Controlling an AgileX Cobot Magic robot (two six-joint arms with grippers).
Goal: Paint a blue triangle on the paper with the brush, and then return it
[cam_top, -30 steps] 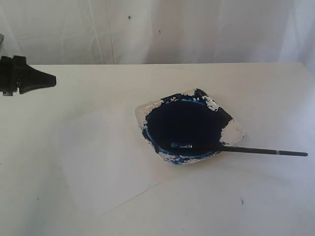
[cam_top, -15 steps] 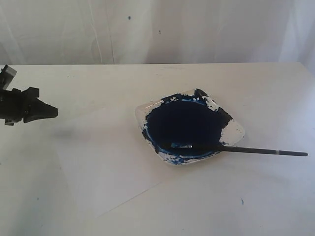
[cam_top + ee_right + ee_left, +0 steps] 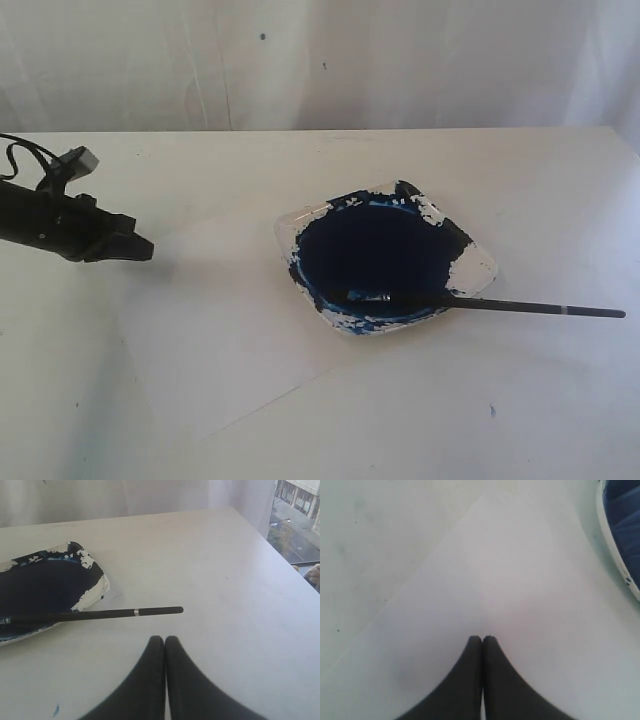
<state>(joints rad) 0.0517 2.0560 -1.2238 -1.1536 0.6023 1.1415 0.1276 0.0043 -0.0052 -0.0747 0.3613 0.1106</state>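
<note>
The white paper point(image 3: 215, 320) lies flat on the table, left of the dish, with no paint on it. The black-handled brush point(image 3: 520, 307) rests with its tip in the dish of dark blue paint point(image 3: 375, 255) and its handle pointing right over the table. My left gripper point(image 3: 143, 249) is shut and empty, low over the paper's far left edge; the left wrist view shows its fingertips point(image 3: 482, 639) above the paper point(image 3: 520, 595). My right gripper point(image 3: 164, 638) is shut and empty, a short way off the brush point(image 3: 125, 612) handle's end; it is out of the exterior view.
A white curtain hangs behind the table. The table's right edge point(image 3: 285, 560) shows in the right wrist view, with a drop beyond it. A small blue speck point(image 3: 491, 409) marks the table near the front right.
My left arm has come in from the left edge, moving rightward and down to the paper's left edge. The brush, dish and paper have not moved.
</note>
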